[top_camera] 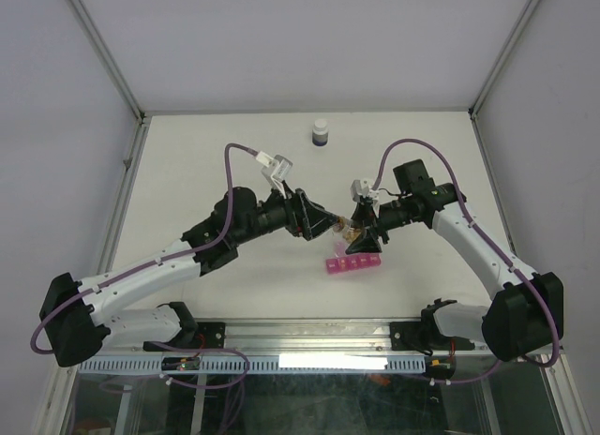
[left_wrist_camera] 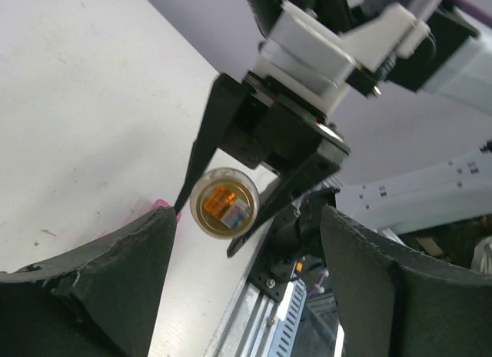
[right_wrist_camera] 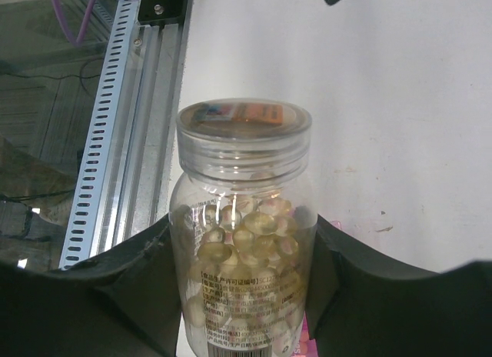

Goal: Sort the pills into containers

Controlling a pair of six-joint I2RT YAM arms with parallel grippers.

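Observation:
My right gripper is shut on a small clear bottle, held just above the pink organiser. In the right wrist view the bottle sits between my fingers, its top pointing away with a clear lid on it. Yellow-orange pills fill its body. A sliver of the organiser shows below. My left gripper is open and empty, facing the bottle's top from close by, without touching it. A pink corner of the organiser shows beside my left finger.
A dark bottle with a white cap stands at the back of the white table. A slotted metal rail runs along the near edge. Frame posts stand at the table's sides.

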